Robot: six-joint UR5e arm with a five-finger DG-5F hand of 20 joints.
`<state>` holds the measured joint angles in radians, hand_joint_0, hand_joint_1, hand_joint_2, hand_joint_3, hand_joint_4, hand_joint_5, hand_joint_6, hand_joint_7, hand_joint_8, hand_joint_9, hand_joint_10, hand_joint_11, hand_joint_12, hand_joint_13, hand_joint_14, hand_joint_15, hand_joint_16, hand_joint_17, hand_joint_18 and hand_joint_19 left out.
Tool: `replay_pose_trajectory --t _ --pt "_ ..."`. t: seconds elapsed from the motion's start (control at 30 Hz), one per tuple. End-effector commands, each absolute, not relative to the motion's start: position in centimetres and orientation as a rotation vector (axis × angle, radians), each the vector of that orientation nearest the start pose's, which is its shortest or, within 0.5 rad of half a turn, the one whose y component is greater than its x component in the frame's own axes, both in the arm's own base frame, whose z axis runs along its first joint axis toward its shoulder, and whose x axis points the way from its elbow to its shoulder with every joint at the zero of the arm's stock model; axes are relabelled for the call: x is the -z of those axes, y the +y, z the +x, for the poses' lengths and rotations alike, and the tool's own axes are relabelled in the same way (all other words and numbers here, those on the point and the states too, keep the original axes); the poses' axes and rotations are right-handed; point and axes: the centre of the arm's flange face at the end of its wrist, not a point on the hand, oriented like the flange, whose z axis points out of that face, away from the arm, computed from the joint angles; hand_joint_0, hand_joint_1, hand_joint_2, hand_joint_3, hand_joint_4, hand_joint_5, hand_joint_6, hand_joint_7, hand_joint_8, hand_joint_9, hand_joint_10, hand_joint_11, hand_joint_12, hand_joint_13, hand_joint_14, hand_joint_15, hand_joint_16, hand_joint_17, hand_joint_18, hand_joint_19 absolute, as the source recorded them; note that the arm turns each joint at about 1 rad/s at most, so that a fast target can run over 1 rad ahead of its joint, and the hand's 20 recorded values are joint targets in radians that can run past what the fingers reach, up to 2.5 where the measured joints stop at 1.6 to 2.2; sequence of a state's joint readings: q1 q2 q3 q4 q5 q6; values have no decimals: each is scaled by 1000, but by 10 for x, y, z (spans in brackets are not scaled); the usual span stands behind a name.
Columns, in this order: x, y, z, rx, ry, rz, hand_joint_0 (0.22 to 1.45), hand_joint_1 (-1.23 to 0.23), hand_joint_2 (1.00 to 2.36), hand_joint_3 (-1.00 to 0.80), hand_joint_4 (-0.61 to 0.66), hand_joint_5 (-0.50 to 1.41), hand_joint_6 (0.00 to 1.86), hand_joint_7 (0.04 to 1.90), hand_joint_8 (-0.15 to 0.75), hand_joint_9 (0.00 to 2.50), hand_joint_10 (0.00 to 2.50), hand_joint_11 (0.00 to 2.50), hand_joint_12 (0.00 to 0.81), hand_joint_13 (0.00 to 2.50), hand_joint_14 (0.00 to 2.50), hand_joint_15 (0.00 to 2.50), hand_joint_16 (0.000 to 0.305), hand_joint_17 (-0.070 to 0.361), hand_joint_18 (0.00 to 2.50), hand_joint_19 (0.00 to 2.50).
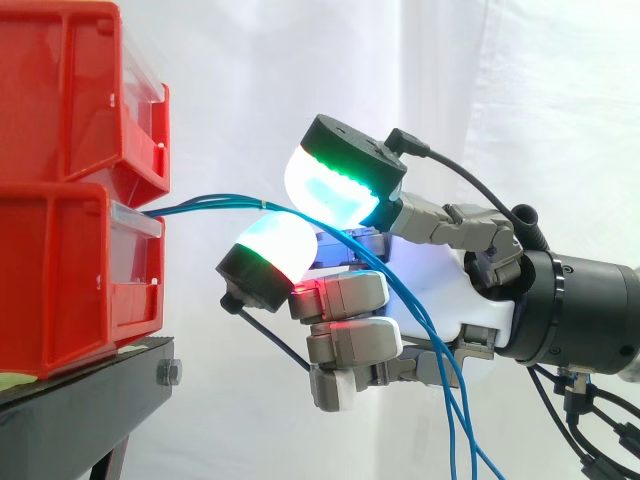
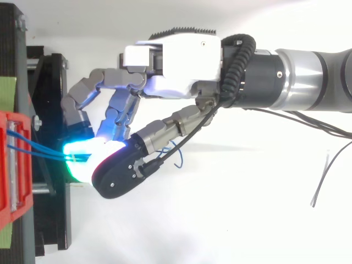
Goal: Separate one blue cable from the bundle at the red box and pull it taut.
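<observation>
Two red bins are stacked on a black stand at the left. Thin blue cables leave the gap between the bins and run right, nearly level. They pass between two glowing fingertips of my hand, then drop away to the lower right. Both pads are curled in on the strands, one above and one below. From above, the blue cables span from the red box into the cyan-green glow under my hand. The pads hide how many strands they pinch.
The black stand juts out below the box towards the hand. A white curtain hangs behind the work. The slack cable ends hang down below the palm.
</observation>
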<state>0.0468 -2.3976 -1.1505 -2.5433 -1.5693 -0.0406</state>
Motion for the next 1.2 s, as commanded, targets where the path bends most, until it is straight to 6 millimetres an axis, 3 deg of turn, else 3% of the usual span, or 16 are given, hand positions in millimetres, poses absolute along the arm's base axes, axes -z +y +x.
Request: replay_pose_trajectory --t 0.0,0.17,0.57,0.8,0.93,1.07,1.17 --pt "-216 -97 795 -1296 1112 1021 721 -904 1017 -289 94 -195 911 1310 348 1011 103 1745 409 1219 26 1289 55 123 1039 714" --pt "-216 -97 795 -1296 1112 1021 796 -918 1000 -500 98 -189 915 1287 351 1032 36 1762 404 1215 26 1278 54 122 1032 692" --pt "-216 -98 795 -1296 1110 1022 760 -936 1000 -500 159 -174 912 1295 351 1066 0 1761 406 1221 27 1269 53 119 1050 673" --pt "-216 -98 795 -1295 1112 1022 620 -893 1000 -500 183 -169 905 1253 357 1063 0 1760 418 1220 27 1267 53 119 1051 726" --pt "-216 -98 795 -1295 1112 1022 566 -793 1000 -500 190 -169 893 1210 366 1070 1 1744 426 1226 25 1271 54 122 1064 737" --pt "-216 -98 795 -1295 1112 1022 614 -656 1000 -500 180 -164 880 1212 356 1083 2 1720 416 1229 25 1271 53 119 1066 754" --pt "-216 -97 795 -1296 1112 1021 649 -683 1000 -488 157 -163 880 1267 359 1084 2 1725 410 1234 25 1271 53 119 1066 764"
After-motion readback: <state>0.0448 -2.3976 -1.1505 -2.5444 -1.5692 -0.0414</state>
